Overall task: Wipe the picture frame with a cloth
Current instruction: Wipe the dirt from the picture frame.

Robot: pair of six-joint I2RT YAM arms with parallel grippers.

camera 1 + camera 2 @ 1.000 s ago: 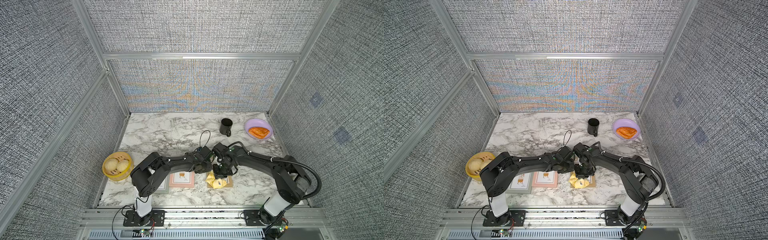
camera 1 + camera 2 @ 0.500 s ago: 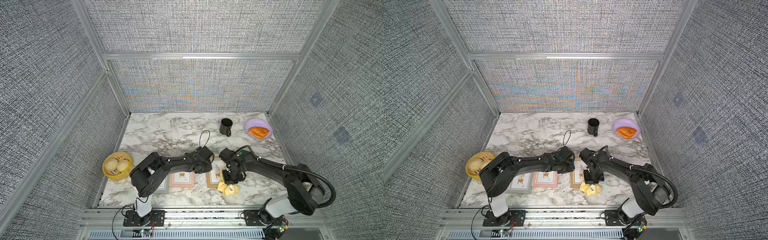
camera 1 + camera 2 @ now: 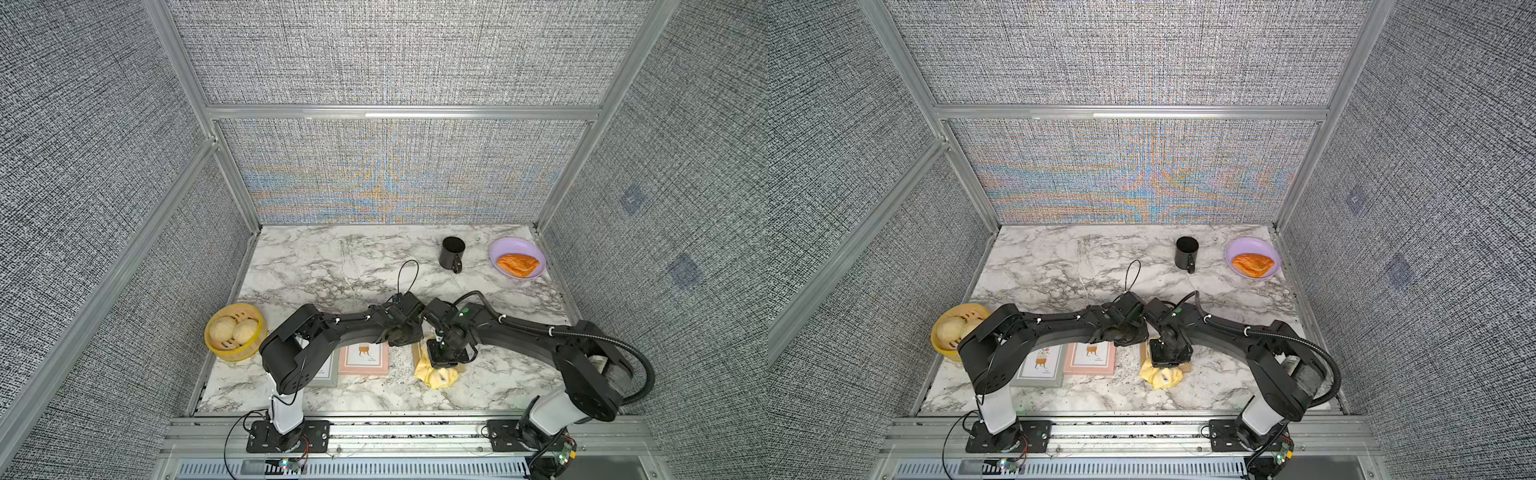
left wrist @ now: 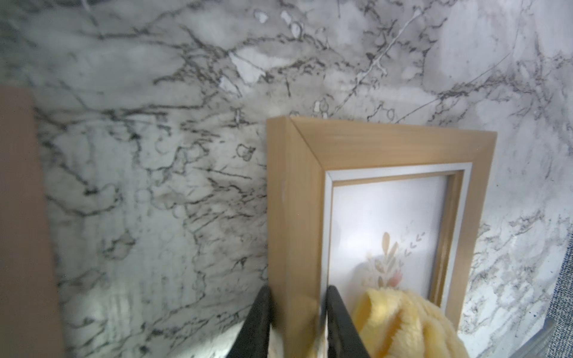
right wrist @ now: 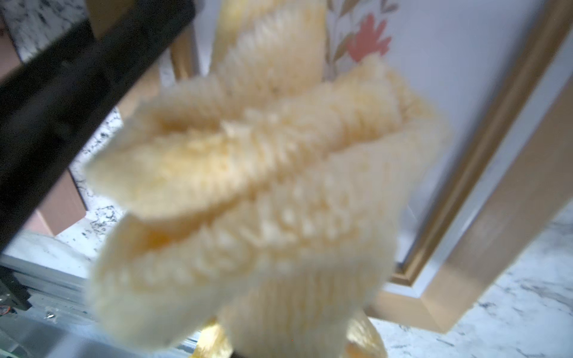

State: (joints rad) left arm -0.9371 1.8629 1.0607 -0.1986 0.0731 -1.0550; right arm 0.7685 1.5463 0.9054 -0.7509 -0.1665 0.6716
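On the marble table, the left gripper clamped the picture frame steady; the right gripper clenched the cloth against it.

tabletop centre, back left free; mug, purple plate back right; steamer basket left edge; cloth, wooden frame front.

Lab cell: fabric walls, aluminium struts

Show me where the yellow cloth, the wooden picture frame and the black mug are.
yellow cloth [image 3: 440, 377]: in a top view, on its bunched folds lying on the table.
wooden picture frame [image 4: 387, 144]: left wrist view, on its bare wooden rail.
black mug [image 3: 448, 257]: in a top view, on its side wall.
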